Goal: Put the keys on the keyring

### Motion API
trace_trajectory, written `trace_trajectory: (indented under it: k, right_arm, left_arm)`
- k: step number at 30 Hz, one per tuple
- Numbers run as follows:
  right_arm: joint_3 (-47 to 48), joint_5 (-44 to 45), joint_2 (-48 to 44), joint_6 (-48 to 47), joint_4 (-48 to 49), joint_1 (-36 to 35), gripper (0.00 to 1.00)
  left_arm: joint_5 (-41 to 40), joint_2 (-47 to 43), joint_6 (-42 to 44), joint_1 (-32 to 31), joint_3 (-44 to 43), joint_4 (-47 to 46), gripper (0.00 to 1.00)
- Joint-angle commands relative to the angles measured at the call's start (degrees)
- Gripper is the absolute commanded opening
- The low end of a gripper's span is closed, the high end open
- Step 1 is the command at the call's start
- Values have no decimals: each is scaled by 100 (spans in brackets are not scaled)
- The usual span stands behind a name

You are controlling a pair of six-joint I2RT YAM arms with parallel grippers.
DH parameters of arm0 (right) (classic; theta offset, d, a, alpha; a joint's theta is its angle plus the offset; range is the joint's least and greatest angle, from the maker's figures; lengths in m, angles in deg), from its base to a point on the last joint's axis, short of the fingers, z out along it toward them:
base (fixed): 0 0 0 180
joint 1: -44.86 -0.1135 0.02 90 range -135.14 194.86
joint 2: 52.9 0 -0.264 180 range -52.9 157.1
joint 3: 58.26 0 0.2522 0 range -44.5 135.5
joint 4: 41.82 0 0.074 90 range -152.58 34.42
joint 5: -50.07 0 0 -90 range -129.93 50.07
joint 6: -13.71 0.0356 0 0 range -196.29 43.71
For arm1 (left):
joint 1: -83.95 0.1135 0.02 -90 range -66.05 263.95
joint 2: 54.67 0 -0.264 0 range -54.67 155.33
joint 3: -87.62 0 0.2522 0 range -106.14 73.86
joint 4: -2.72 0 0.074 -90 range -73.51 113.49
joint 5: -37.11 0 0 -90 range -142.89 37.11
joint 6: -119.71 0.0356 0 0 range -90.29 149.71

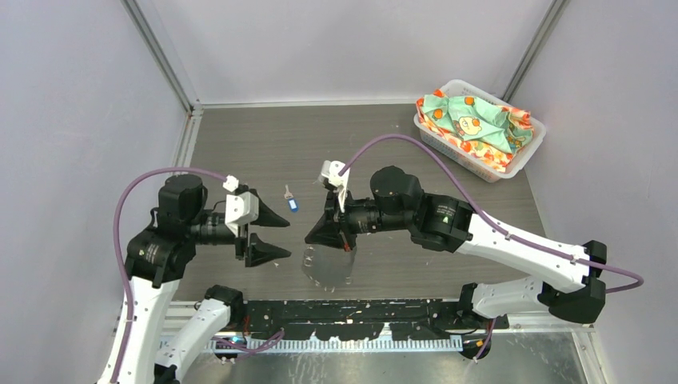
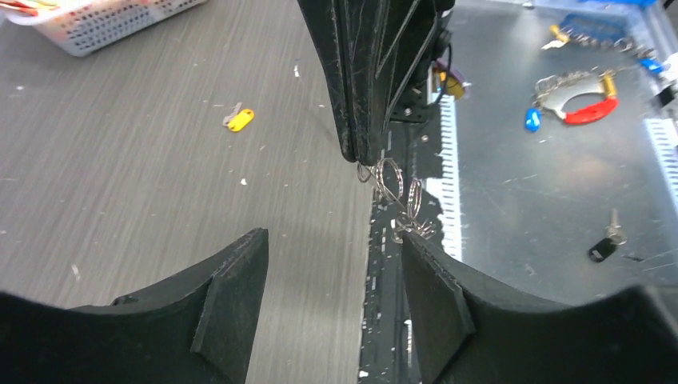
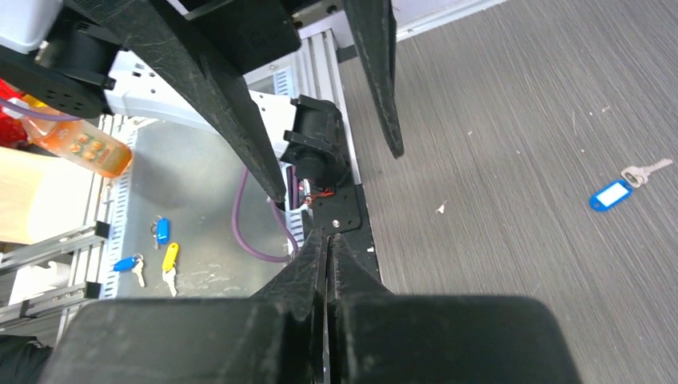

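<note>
My right gripper (image 1: 318, 237) is shut, and the keyring (image 2: 392, 188) hangs from its fingertips (image 2: 357, 152) as a string of thin silver rings. From above, the keyring (image 1: 328, 268) is a hazy grey loop under that gripper. My left gripper (image 2: 332, 300) stands open just left of it, nothing between its fingers, the rings just past its right fingertip. The blue-headed key (image 1: 291, 202) lies flat on the table between the two grippers, also seen in the right wrist view as the blue key (image 3: 614, 192). The yellow-headed key (image 2: 238, 120) lies on the table beyond the right gripper.
A white basket (image 1: 524, 152) of patterned cloth stands at the back right. The table's near edge and black rail (image 1: 360, 308) run just below the grippers. Below the table lie spare keys (image 2: 584, 108), a black fob (image 2: 604, 248) and an orange bottle (image 3: 76, 140).
</note>
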Motion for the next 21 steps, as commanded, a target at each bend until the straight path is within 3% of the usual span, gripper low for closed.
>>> trace_trajectory:
  k: [1, 7, 15, 21]
  right_arm:
    - [436, -209, 23, 21, 301, -85, 1]
    - [639, -147, 142, -50, 282, -224, 1]
    - [793, -112, 276, -143, 206, -330, 1]
    - [864, -86, 347, -171, 262, -384, 1]
  left_arm:
    - [595, 41, -773, -21, -51, -556, 62]
    - [799, -17, -1012, -27, 69, -614, 54]
    - [1043, -8, -1455, -32, -21, -790, 35]
    - [1102, -32, -1569, -36, 112, -741, 33]
